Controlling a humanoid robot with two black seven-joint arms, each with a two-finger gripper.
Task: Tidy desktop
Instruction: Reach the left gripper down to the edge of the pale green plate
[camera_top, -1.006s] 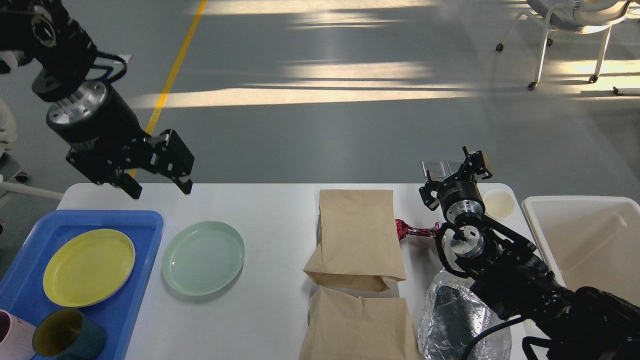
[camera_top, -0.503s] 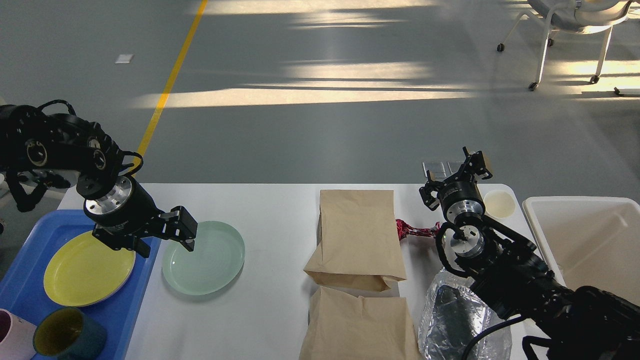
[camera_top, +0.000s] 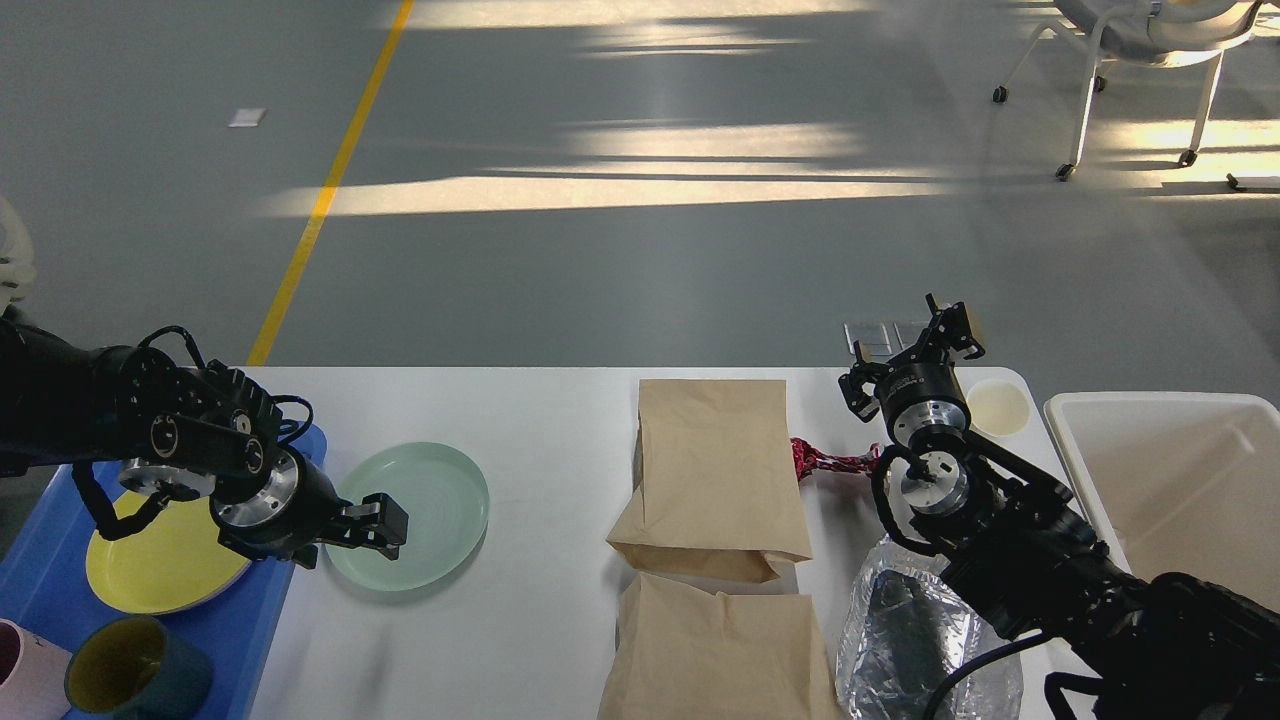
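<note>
The white desktop (camera_top: 545, 415) spans the view. A pale green plate (camera_top: 420, 510) lies on it, left of centre. My left gripper (camera_top: 345, 542) is low at the plate's left rim, open, with one finger (camera_top: 386, 522) over the plate and the other by the tray's edge. It does not touch the plate. Two brown paper bags (camera_top: 715, 470) (camera_top: 720, 650) lie in the middle. A red wrapper (camera_top: 828, 460) and a crumpled foil bag (camera_top: 915, 640) lie to their right. My right gripper (camera_top: 910, 352) is open and empty above the desktop's far right.
A blue tray (camera_top: 45, 575) at the left holds a yellow plate (camera_top: 160, 565), a pink cup (camera_top: 20, 680) and a teal cup (camera_top: 135, 670). A small cream disc (camera_top: 997, 407) lies at the far right corner. An off-white bin (camera_top: 1170, 480) stands to the right.
My left arm has come down from high above the desktop's far left to the green plate's left rim. The right arm and the objects have not moved.
</note>
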